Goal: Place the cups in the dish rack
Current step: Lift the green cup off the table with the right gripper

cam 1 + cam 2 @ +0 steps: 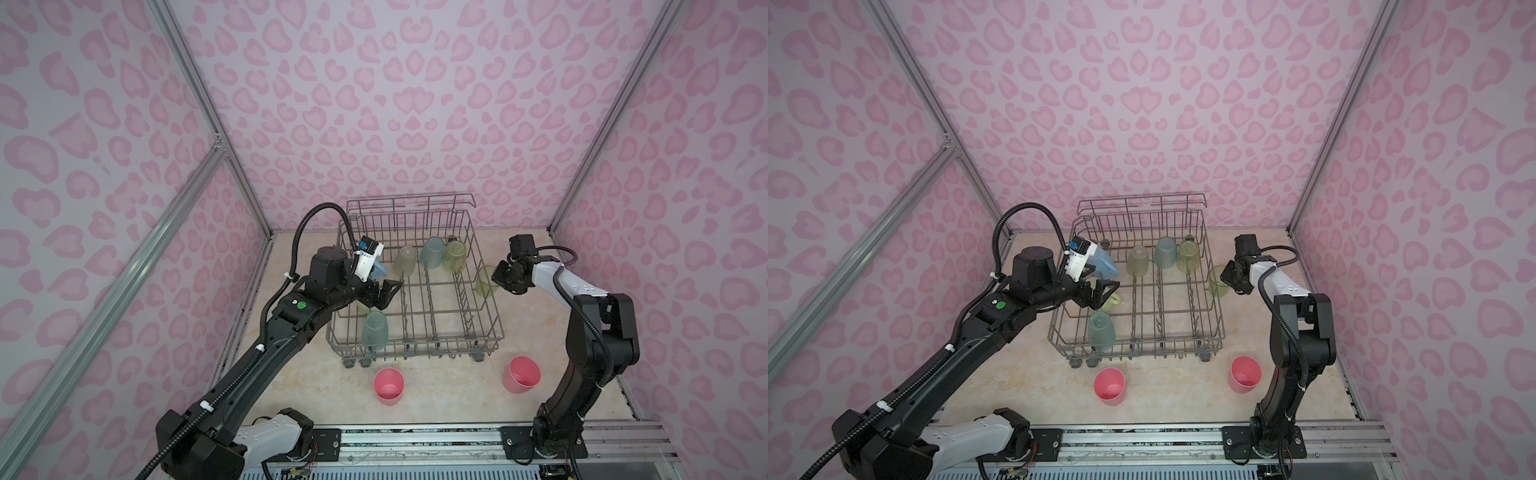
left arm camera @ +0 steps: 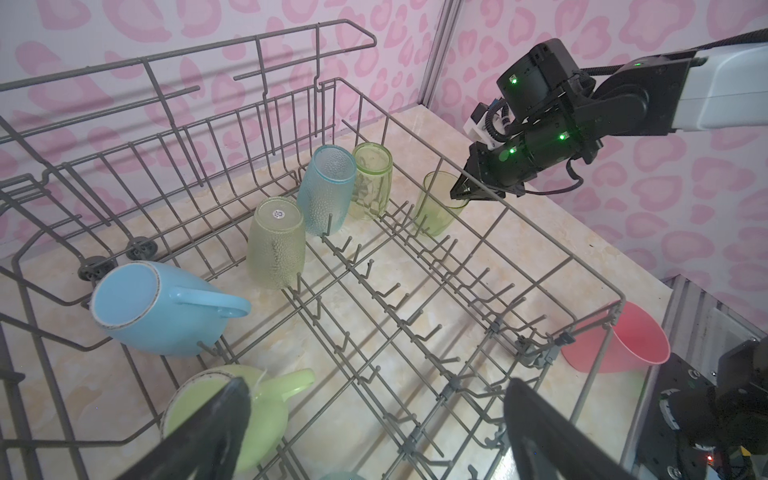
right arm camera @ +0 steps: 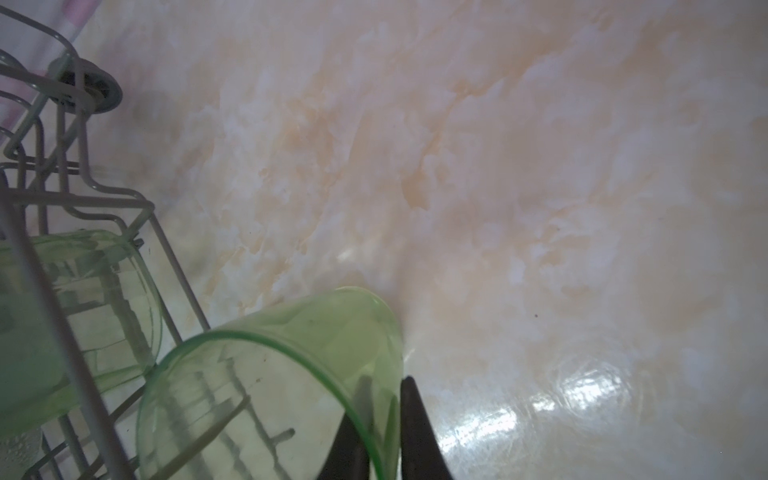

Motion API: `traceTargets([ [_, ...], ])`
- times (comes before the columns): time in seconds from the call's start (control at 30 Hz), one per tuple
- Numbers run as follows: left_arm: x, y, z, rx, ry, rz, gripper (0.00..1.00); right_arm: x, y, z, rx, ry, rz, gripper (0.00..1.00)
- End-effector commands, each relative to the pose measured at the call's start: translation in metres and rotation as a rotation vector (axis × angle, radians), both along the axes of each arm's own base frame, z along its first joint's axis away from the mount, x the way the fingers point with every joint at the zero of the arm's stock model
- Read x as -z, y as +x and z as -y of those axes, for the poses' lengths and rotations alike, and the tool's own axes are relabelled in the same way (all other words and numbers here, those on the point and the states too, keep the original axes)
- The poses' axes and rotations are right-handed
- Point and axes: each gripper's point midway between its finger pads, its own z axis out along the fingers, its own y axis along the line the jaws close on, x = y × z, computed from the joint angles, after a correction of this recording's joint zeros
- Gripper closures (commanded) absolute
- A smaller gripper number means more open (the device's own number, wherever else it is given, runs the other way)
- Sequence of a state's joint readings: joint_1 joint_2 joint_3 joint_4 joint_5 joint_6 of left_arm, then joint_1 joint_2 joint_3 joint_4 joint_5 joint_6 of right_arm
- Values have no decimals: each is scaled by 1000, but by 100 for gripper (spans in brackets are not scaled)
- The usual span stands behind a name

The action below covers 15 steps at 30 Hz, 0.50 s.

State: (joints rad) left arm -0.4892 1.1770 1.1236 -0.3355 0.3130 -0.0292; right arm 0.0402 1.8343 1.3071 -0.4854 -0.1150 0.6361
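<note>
Two arms, both mostly matt black. The left arm (image 1: 266, 345) carries a ribbed black hose (image 1: 309, 216), strapped on with white cable ties (image 1: 260, 348), and there's a round green sticker (image 1: 300, 306) on its shell. Down by its base is a white casing (image 1: 270, 436), dotted with small dark screws. The right arm (image 1: 598, 332) has a white section (image 1: 573, 282) too, with the same dots and the same ribbed hose. Green lights (image 2: 562, 136) glow on its wrist. The left gripper (image 1: 392, 295) and right gripper (image 3: 386, 386) have black, pointed fingers. There's a white-and-blue camera bracket (image 1: 368, 253) on the left wrist.
</note>
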Motion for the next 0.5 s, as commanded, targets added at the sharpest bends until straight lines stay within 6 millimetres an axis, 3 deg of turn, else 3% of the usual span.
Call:
traceTargets([
  [0.0,-9,4,-1,-12,-4,40,3,-4,5,3,23,0,25,91],
  [0.17,-5,6,-1,-17,3,31,3,-10,5,7,37,-5,53,100],
  [0.47,-3,8,-1,-22,7,24,3,-31,1,19,59,-35,103,100],
])
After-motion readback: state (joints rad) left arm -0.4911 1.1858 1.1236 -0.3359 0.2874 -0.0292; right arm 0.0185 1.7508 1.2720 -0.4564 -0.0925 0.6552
